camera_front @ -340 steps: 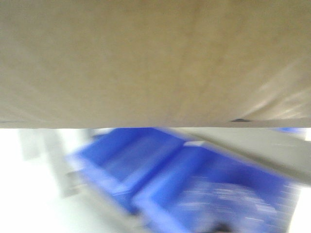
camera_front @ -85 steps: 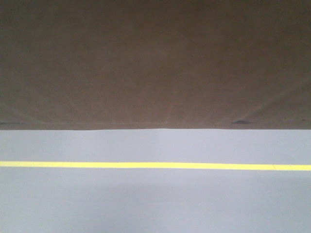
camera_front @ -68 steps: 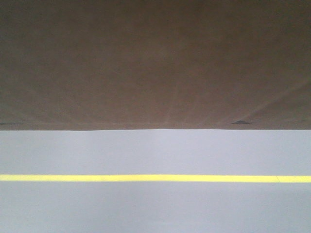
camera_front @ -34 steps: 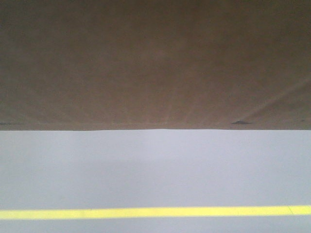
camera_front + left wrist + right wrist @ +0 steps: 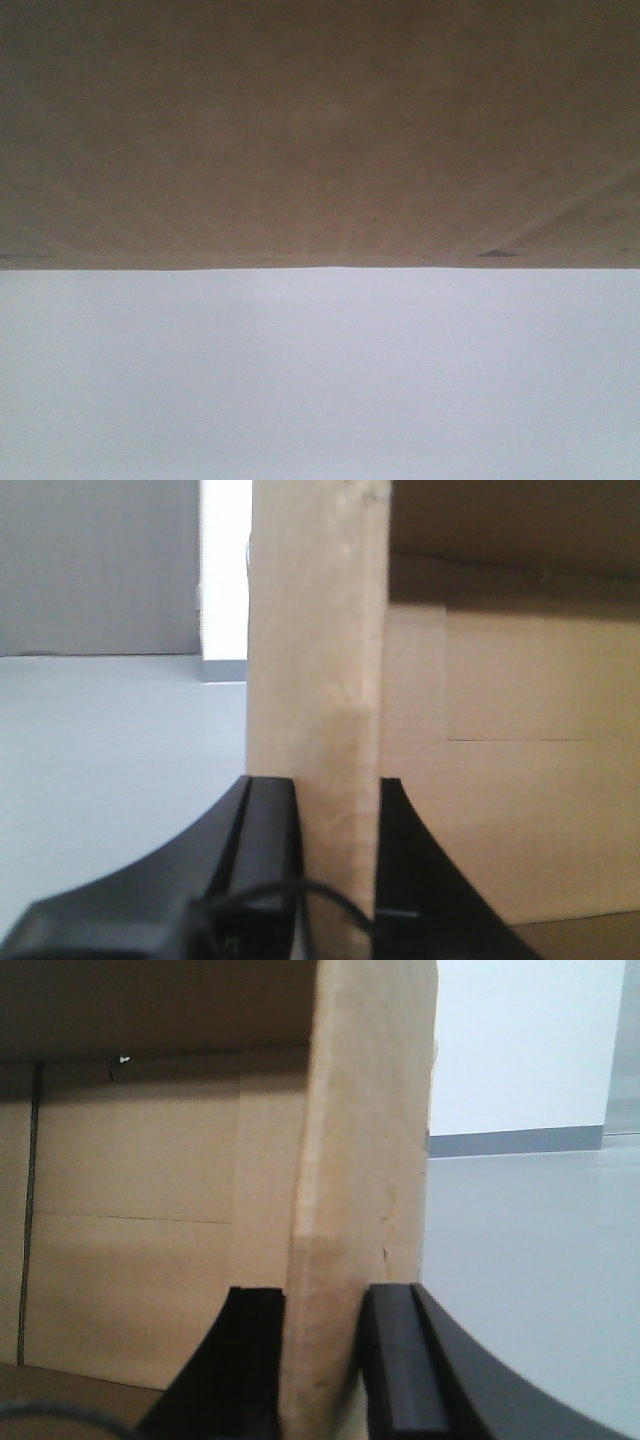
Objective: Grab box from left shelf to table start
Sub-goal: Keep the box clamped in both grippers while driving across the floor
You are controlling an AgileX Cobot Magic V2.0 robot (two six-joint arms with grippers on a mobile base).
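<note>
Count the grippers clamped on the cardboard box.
2. The left gripper pinches one upright wall of the box in the left wrist view; the right gripper pinches another wall in the right wrist view. The front view shows neither.

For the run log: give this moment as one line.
left pincer: shut on box wall | right pincer: shut on box wall

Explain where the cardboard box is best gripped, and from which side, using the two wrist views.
Grip the box by its two thin side walls, one per arm, coming over each wall's edge with one finger inside and one outside. The walls look flat and narrow enough to pinch; the left gripper and right gripper hold them so.
</note>
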